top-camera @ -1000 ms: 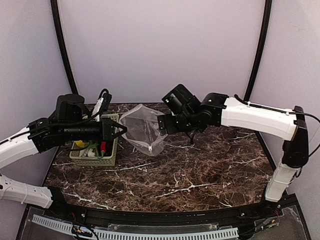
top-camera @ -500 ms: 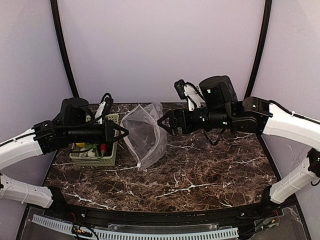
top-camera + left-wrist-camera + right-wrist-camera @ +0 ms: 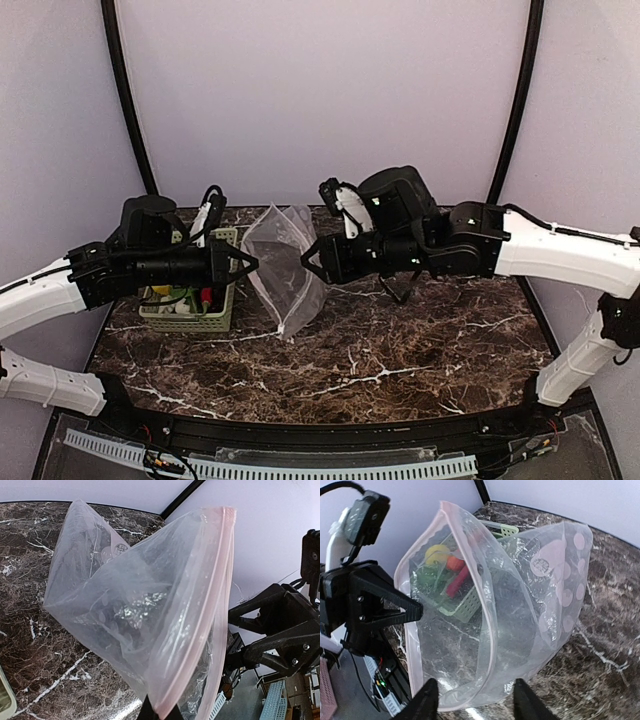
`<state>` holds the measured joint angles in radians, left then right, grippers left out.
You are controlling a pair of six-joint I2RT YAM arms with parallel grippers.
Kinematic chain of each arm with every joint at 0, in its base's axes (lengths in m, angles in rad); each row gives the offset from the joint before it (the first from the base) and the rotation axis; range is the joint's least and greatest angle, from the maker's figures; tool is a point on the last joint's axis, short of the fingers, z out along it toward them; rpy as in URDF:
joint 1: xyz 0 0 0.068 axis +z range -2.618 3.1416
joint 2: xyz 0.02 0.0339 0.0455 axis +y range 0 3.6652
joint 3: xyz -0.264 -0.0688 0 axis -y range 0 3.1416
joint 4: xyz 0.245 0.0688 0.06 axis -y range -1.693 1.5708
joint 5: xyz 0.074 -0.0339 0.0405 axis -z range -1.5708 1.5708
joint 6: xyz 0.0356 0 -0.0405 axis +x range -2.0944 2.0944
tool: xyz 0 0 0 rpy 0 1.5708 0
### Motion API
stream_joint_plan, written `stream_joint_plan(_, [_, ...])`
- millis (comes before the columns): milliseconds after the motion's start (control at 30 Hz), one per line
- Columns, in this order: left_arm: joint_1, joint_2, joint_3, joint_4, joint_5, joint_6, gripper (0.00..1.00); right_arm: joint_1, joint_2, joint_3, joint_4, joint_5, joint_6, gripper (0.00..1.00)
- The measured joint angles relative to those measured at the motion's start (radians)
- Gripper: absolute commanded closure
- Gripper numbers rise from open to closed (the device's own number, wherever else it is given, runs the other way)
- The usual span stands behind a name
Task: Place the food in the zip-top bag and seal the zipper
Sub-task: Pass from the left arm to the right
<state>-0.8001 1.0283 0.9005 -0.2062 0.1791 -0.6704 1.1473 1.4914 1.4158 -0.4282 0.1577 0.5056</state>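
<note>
The clear zip-top bag [image 3: 285, 268] with white dots hangs open above the table between both arms. My left gripper [image 3: 246, 262] is shut on its left lip; in the left wrist view the fingertips [image 3: 160, 713] pinch the pink zipper [image 3: 204, 625]. My right gripper [image 3: 308, 262] is at the bag's right side, open, with the near lip of the mouth [image 3: 490, 645] lying between its fingers [image 3: 427, 700]. The food lies in the green basket [image 3: 190, 318]: a yellow lemon [image 3: 437, 553] and a red chili [image 3: 457, 580] show through the plastic.
The basket stands at the table's left edge, under my left arm. Marble tabletop [image 3: 400, 350] stretches right and toward the front. A black frame pole [image 3: 125, 90] rises behind the basket, another [image 3: 515, 100] at the back right.
My right gripper has swung left and down to the bag's right edge, its wrist rolled over. The bag now hangs taller and narrower. My left gripper has stayed put, gripping.
</note>
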Motion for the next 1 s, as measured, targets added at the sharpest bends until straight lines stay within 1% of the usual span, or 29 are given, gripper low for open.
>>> stream_joint_plan(133, [0.002, 0.000, 0.000, 0.001, 0.001, -0.001, 0.99, 0.005, 0.063, 0.028, -0.007, 0.000, 0.027, 0.72])
stream_joint_plan(300, [0.003, 0.000, 0.000, 0.001, 0.001, -0.003, 0.99, 0.005, 0.072, 0.029, -0.017, 0.007, 0.053, 0.79])
stream_joint_plan(500, [0.006, 0.000, -0.001, 0.003, 0.003, -0.008, 0.99, 0.005, 0.072, 0.029, -0.020, 0.023, 0.076, 0.84])
stream_joint_plan(1000, [0.006, -0.002, -0.011, 0.011, 0.013, -0.013, 0.99, -0.003, 0.080, 0.029, -0.008, 0.002, 0.095, 0.93])
